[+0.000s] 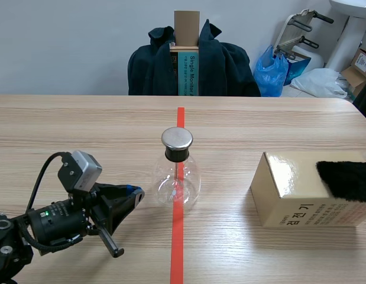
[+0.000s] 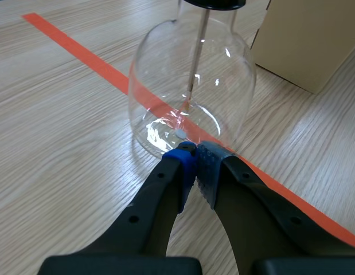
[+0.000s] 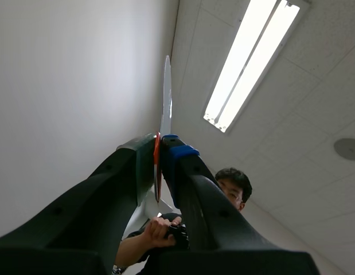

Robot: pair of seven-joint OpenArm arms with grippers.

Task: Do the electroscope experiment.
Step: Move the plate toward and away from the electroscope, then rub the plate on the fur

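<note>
Left hand (image 2: 195, 150) closed empty at glass flask (image 1: 177, 183) holding metal rod (image 2: 198, 51), right hand (image 3: 161, 147) pinching thin strip (image 3: 166, 97)

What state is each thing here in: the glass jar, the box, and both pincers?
Clear glass flask with metal cap: upright, capped, standing on the wooden table.
Left pincer: shut, empty, tips at the flask's base.
Right pincer: shut on a thin pale flat strip, aimed upward.
Tan cardboard box: closed, black fuzzy cloth lying on top.
</note>
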